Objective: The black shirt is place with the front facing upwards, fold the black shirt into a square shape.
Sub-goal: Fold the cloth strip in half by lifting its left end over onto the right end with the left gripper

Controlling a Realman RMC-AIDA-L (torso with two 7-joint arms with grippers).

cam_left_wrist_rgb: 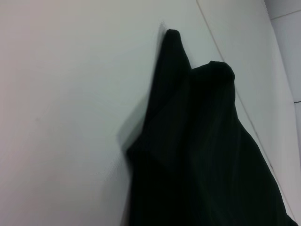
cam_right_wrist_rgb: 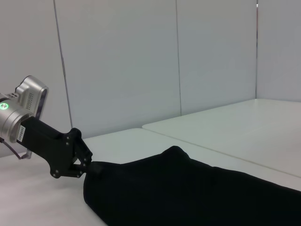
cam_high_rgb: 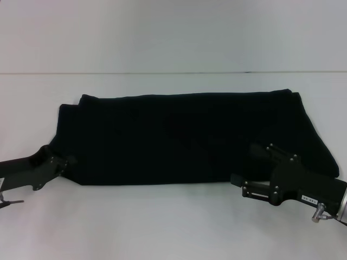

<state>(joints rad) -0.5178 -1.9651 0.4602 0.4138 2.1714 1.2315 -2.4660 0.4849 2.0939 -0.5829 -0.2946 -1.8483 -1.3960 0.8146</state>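
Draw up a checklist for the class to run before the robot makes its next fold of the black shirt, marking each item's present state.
1. Black shirt already folded into a long band: ok.
2. Band lying flat on the table: ok.
3. Left gripper at the band's left end: ok.
4. Left gripper closed on cloth: ok.
5. Right gripper at the right end: ok.
6. Right gripper's hold on cloth: cannot tell.

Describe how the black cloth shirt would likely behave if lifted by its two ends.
The black cloth shirt would probably sag in the middle: it lies limp on the white table in soft folds. It likely drapes rather than holds shape, since the corner at the left gripper bunches into rounded peaks. It looks unlikely to roll or tip.
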